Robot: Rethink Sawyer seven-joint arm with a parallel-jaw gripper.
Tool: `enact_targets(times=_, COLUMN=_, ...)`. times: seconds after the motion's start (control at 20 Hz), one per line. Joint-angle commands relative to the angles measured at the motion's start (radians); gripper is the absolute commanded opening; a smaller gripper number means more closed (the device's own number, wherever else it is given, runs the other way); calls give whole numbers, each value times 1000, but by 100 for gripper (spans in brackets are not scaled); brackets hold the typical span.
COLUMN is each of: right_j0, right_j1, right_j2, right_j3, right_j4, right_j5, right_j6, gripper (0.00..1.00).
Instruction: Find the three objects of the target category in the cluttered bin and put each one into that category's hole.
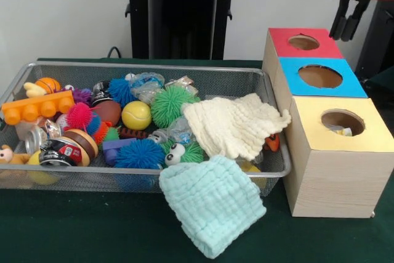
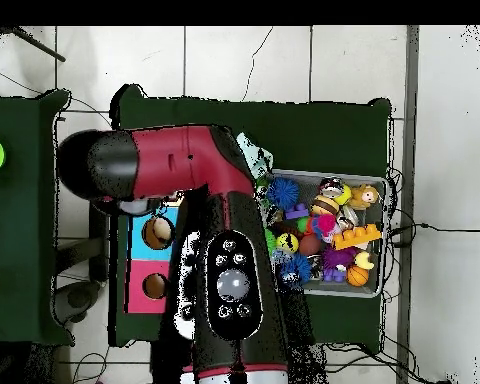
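A wire bin (image 1: 271, 170) on the table holds soft spiky balls such as the green one (image 1: 170, 104), light and squashy, best pinched across the middle; the end effector (image 1: 349, 18) hangs empty, fingers nearly together, up to the right of the red hole (image 1: 303, 42).

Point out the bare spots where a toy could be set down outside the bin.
Free: green table in front of the wire bin, left of the mint cloth; also the strip below the yellow box. Crowded: the bin's inside, packed with toys, the cream cloth covering its right end.
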Motion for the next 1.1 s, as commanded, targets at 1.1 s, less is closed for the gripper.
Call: enact_targets(times=1.1, right_j0=-249, right_j1=152, right_j2=239, right_j3=110, right_j4=-255, right_j5=-396, right_j6=-258, gripper=0)
